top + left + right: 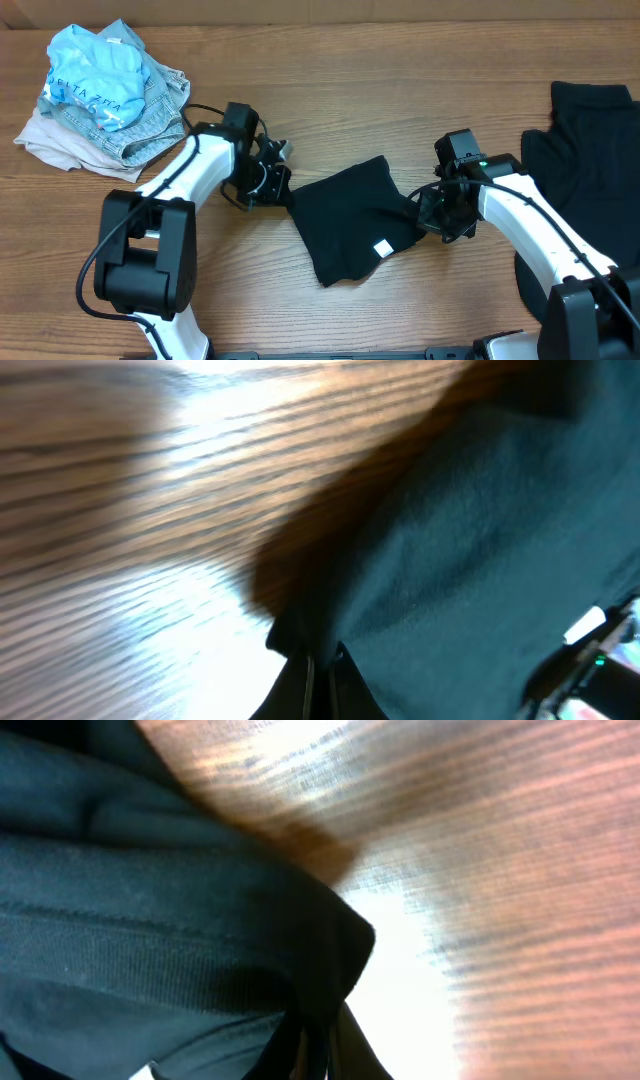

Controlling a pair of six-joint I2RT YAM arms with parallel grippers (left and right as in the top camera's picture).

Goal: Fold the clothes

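Note:
A folded black T-shirt [352, 220] lies in the middle of the table with a small white label [381, 249] near its front edge. My left gripper [278, 190] is shut on the shirt's left edge. My right gripper [432, 212] is shut on its right edge. The left wrist view shows the black fabric [470, 550] pinched between the closed fingers [320, 680]. The right wrist view shows a bunched fold of the shirt [180, 920] clamped in the fingers [318, 1045].
A pile of light blue, denim and beige garments [105, 95] sits at the far left. More black clothing [585, 160] lies at the right edge. Bare wooden table [400, 90] lies behind the shirt.

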